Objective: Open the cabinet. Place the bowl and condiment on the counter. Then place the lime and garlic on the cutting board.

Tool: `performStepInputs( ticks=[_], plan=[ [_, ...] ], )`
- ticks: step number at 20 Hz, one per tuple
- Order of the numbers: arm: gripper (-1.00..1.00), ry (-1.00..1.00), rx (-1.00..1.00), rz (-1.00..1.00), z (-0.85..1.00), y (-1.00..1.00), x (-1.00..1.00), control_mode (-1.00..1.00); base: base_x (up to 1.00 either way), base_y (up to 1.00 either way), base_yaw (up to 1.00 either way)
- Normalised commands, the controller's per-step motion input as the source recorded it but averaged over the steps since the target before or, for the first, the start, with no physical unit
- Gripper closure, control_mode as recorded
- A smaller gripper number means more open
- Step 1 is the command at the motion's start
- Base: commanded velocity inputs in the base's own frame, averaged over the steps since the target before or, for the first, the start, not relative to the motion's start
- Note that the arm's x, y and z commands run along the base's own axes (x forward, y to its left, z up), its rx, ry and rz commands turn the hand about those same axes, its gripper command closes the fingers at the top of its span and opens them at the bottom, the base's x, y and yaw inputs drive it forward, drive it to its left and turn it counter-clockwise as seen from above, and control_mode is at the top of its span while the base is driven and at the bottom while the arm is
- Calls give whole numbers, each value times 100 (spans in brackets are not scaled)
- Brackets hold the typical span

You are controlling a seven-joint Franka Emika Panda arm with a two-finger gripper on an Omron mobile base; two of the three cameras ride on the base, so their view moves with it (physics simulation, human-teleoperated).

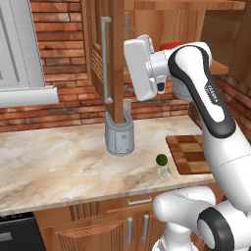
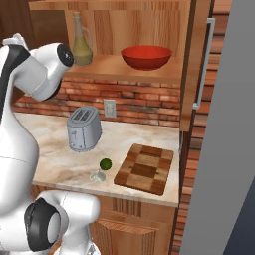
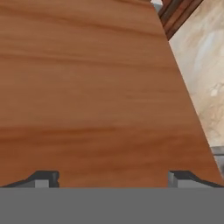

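The cabinet (image 2: 149,25) stands open, its left door (image 1: 116,59) swung out edge-on and its right door (image 2: 195,64) swung wide. On its shelf sit the red bowl (image 2: 146,57) and the olive-green condiment (image 2: 81,44) bottle. My gripper (image 1: 126,61) is up against the left door's face, open and holding nothing. In the hand view the gripper (image 3: 113,179) has wood grain close in front of its wide-apart tips. On the counter (image 1: 59,157) lie the lime (image 1: 161,159) and the garlic (image 1: 164,171), just left of the cutting board (image 1: 188,154).
A grey toaster (image 1: 119,138) stands on the counter under the open left door. A brick wall (image 1: 63,63) backs the counter. A pale grey unit (image 2: 224,124) closes off the right side. Lower cabinets (image 1: 132,225) run beneath the counter edge.
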Motion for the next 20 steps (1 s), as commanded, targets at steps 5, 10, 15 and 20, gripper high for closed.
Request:
performStepInputs(
  ticks=[5,10,15,20],
  plan=[
    [-100,0,0,6,-13,42,0,-100,0,0,0],
    [-100,0,-1,6,-29,50,-1,-100,0,0,0],
    [-100,-2,0,3,-11,30,-4,-100,0,0,0],
    [-100,-6,0,0,0,-18,-23,-100,0,0,0]
  ],
)
